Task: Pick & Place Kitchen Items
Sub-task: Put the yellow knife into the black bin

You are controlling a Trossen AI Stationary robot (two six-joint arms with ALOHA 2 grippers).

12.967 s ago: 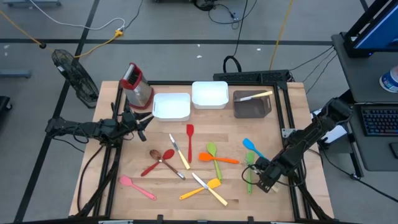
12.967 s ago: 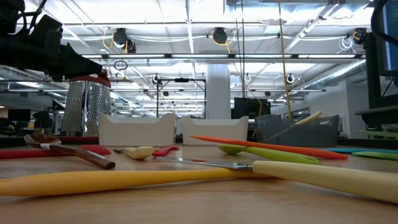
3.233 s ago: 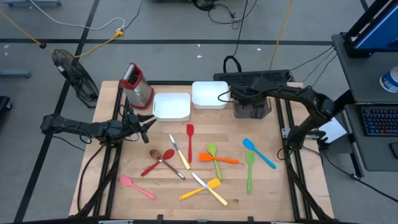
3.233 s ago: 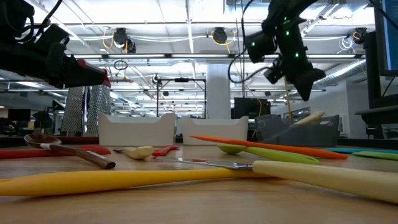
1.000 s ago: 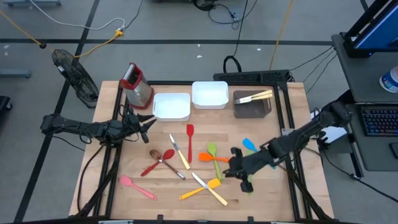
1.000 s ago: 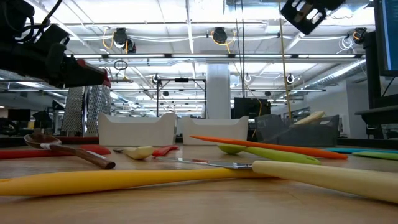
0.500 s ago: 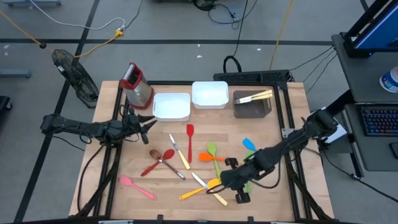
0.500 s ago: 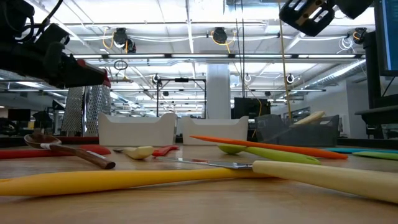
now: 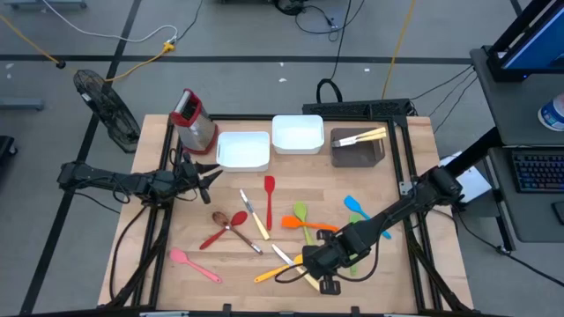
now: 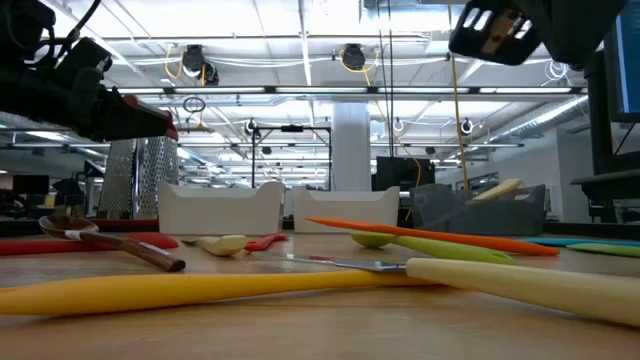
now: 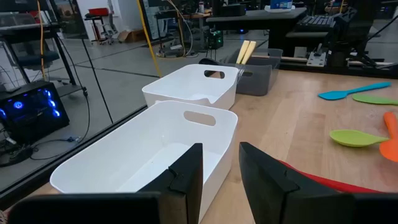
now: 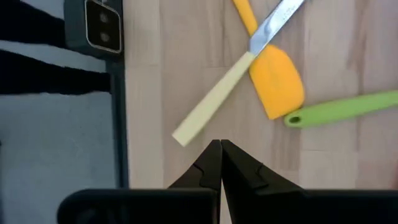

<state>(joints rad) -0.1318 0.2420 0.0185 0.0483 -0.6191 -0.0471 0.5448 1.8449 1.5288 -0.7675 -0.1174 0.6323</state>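
Robotics lab or workshop: concrete floor with trailing cables [image 9: 88,31], exposed ceiling ducts and strip lights [image 10: 300,45], equipment racks, computer workstation [image 9: 538,172]

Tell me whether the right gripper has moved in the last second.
Yes. In the high view the right gripper has swung toward the table's front edge, from beside the green spatula to over the pale-handled knife, jaws shut.

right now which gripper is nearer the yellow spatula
The right gripper. It hangs shut just past the yellow spatula and the knife lying across it, at the table's near edge. The left gripper waits far off beside the white tray.
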